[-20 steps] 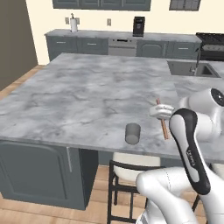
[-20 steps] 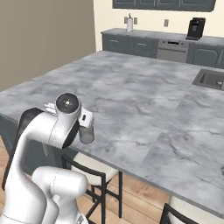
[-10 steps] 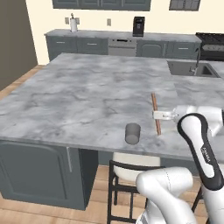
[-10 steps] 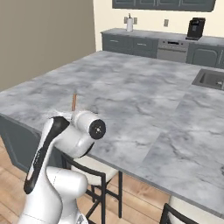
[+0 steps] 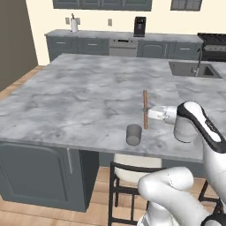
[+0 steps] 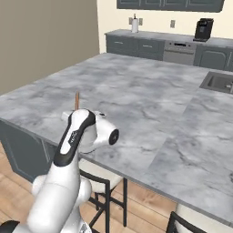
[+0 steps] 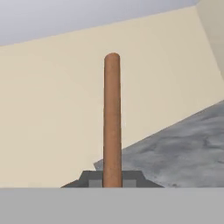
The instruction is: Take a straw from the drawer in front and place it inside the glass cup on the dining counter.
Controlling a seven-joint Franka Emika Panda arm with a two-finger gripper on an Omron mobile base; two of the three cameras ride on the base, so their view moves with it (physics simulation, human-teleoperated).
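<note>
**A:** So what's seen closest in? A black stool (image 5: 132,172) is tucked under the near edge of the dining counter (image 5: 79,101), and the glass cup (image 5: 133,134) is parked upright right at that edge, on the marble.

**B:** And the straw (image 5: 145,110)? It's held upright just behind the cup and a touch to its right, apart from it, lower end hanging above the slab. In the hand view the straw (image 7: 112,118) is seen running straight up from between the finger tips.

**A:** So the gripper (image 5: 148,113) is clamped on it?

**B:** Yep, jaws pinched tight around the straw, about mid-length. From the right base view its top (image 6: 77,101) is seen poking up behind the arm.

**A:** Further back?

**B:** A sink (image 5: 194,69) is set into the counter's far right. Against the back wall, grey cabinets are lined up with a coffee machine (image 5: 139,26) on top.
</note>
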